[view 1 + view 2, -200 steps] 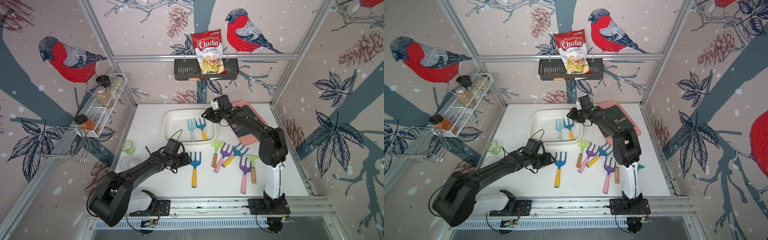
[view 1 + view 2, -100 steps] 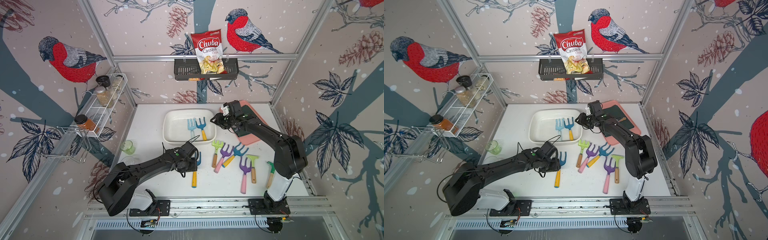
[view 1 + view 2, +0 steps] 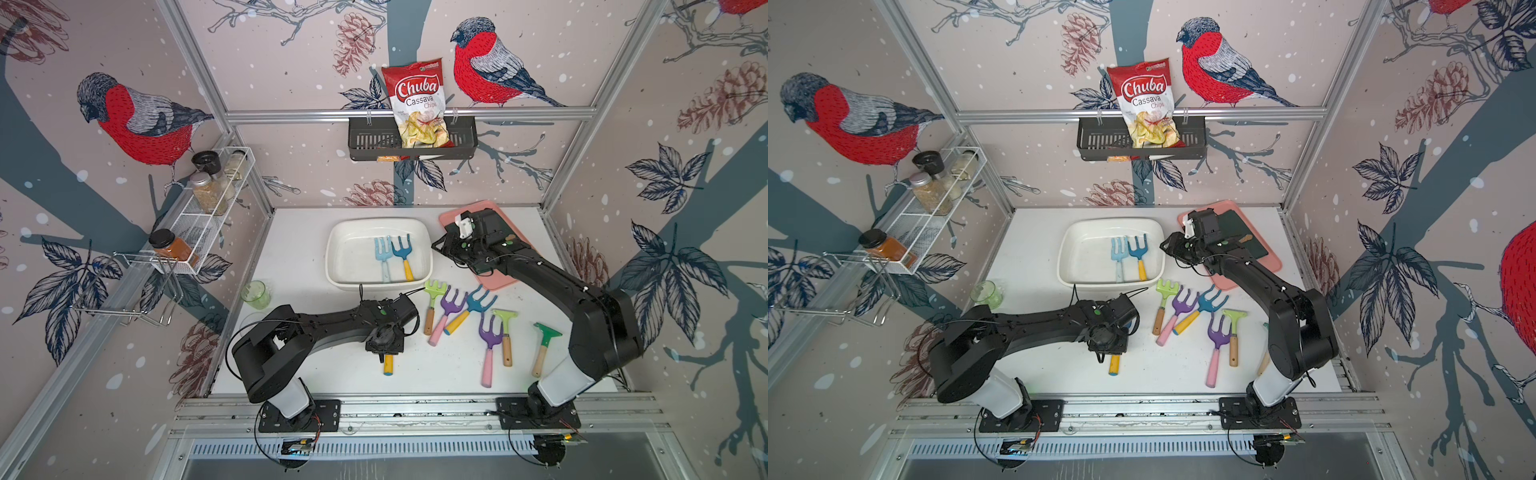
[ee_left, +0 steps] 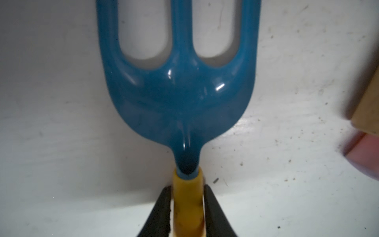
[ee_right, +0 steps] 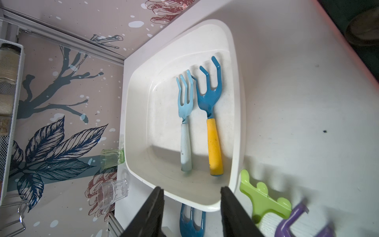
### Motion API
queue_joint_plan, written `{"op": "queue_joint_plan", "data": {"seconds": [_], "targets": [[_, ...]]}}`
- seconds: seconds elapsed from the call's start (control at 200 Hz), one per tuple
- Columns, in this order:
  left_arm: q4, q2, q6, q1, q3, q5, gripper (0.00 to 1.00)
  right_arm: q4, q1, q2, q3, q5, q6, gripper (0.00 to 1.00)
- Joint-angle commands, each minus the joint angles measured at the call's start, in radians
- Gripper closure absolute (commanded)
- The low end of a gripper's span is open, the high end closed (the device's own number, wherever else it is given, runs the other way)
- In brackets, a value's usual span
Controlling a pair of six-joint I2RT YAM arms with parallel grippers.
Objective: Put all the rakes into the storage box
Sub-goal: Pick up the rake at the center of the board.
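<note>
**Clerk:** Since the list runs left to right, what is entered under your left side?

**Arm:** Item one: my left gripper (image 4: 187,213), fingers (image 4: 162,209) pressed together on the yellow handle of the rake (image 4: 180,98), just below its dark blue head. The rake lies flat on the white table (image 3: 299,249), head toward the storage box (image 3: 336,257), near it but outside it.

**Clerk:** Contents of the box?

**Arm:** Item two: a pale blue rake (image 3: 382,255) and a second blue rake (image 3: 405,257) with a yellow handle, side by side on the bottom, prongs toward the back wall.

**Clerk:** Right side?

**Arm:** Item three: my right gripper (image 5: 192,189), jaws apart with nothing between them, held just beside the box on the side of the pink tray (image 3: 505,282) (a dark cloth (image 3: 1246,232) covers part of that tray).

**Clerk:** Anything else?

**Arm:** Item four: loose tools (image 3: 490,332) in green, purple and blue, clustered on the table between my two arms.
</note>
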Motion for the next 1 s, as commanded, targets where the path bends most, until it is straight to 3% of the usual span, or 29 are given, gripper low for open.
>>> {"op": "queue_joint_plan", "data": {"seconds": [0.0, 0.07, 0.395, 0.755, 0.995], "targets": [[0.007, 0.016, -0.001, -0.008, 0.004, 0.009, 0.85, 0.041, -0.002, -0.023, -0.031, -0.01, 0.015, 0.51], [-0.015, 0.002, 0.001, -0.007, 0.028, 0.0, 0.9, 0.051, 0.001, -0.031, -0.045, -0.016, 0.022, 0.51], [-0.148, -0.077, 0.061, 0.039, 0.224, 0.022, 0.95, 0.031, 0.02, -0.047, 0.005, -0.01, 0.036, 0.5], [-0.232, -0.053, 0.236, 0.244, 0.489, 0.062, 0.95, 0.021, 0.074, -0.008, 0.126, -0.027, 0.062, 0.49], [-0.208, 0.001, 0.3, 0.33, 0.571, 0.135, 0.95, 0.058, 0.153, 0.05, 0.152, -0.025, 0.09, 0.49]]}}
